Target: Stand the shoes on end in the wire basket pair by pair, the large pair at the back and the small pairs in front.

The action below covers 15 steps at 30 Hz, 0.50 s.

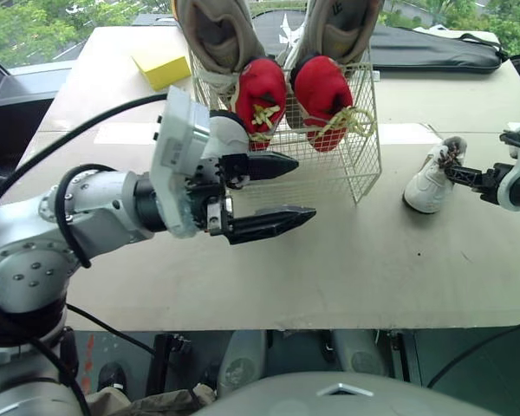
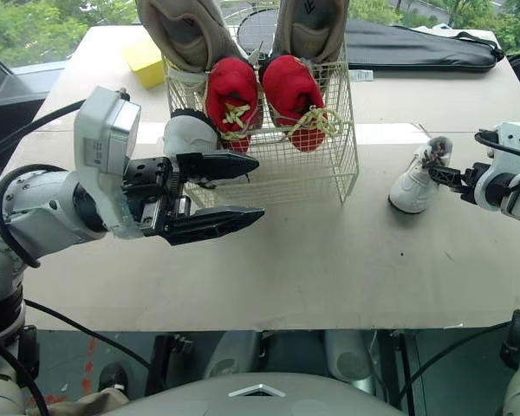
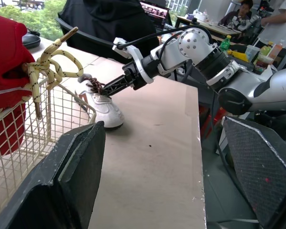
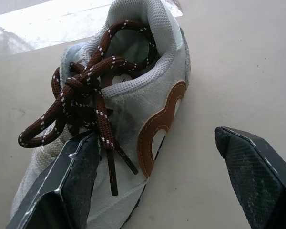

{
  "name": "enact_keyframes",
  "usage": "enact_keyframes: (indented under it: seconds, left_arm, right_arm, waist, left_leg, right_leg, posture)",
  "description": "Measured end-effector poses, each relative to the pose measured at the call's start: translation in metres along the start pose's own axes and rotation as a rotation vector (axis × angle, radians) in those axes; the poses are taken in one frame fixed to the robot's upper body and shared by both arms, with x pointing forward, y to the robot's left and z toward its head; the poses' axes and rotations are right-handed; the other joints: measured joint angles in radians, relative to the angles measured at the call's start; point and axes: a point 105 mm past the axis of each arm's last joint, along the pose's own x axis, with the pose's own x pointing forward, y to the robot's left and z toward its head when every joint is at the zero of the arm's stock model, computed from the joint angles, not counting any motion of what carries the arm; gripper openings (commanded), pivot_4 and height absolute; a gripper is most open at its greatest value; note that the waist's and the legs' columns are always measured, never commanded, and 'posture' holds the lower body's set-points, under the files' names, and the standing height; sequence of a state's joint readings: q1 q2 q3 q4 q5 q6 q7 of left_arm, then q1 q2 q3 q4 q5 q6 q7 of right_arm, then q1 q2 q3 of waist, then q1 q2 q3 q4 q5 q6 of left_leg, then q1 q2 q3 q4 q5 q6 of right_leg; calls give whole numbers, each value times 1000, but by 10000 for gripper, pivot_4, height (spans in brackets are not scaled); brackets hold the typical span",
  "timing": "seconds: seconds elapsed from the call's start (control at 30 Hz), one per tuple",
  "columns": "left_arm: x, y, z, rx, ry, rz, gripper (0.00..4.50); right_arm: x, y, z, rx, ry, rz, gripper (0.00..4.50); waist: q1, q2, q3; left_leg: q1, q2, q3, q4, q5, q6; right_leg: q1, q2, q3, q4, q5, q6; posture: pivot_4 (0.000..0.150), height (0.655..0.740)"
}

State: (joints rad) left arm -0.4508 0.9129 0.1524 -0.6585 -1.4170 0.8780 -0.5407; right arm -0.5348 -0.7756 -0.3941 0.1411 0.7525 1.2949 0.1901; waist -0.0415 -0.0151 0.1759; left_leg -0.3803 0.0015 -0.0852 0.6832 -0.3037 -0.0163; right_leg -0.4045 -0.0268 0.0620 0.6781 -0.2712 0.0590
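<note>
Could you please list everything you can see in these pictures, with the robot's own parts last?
table: one, beige, under everything.
wire basket: one, white, middle of the table towards the back.
large grey shoes: two, grey, on end at the back of the basket.
red shoes: two, red with yellow laces, on end in the front of the basket.
white shoes: two, white, one with brown laces on the table right of the basket, the other at the left of the basket behind the left gripper.
yellow block: one, yellow, back left of the basket.
black bag: one, black, along the back edge of the table.
left gripper: open, in front of the basket.
right gripper: open, at the right white shoe's laces.
</note>
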Motion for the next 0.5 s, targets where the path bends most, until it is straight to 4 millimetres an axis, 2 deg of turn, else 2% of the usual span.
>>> enact_keyframes:
  seconds: [0.2, 0.37, 0.5]
  left_arm:
    - [0, -1, 0, -2, 0, -6, 42774]
    - [-1, 0, -1, -9, -1, -6, 42774]
    - [0, -1, -2, -14, -5, -11, 42774]
  right_arm:
    - [-2, -5, 0, 54, 34, 9, 37616]
    - [-16, -7, 1, 77, 73, 42, 37616]
    - [-7, 1, -8, 92, 105, 75, 37616]
  waist:
    - [1, 0, 0]
    - [3, 0, 0]
    - [-2, 0, 0]
  left_leg:
    - [0, 0, 0, 0, 0, 0]
    - [-1, 0, 0, 0, 0, 0]
    - [0, 0, 0, 0, 0, 0]
  right_leg:
    - [0, 0, 0, 0, 0, 0]
    - [0, 0, 0, -1, 0, 0]
    - [0, 1, 1, 0, 0, 0]
  posture:
    - [1500, 7400]
    - [1500, 7400]
    - [1500, 7400]
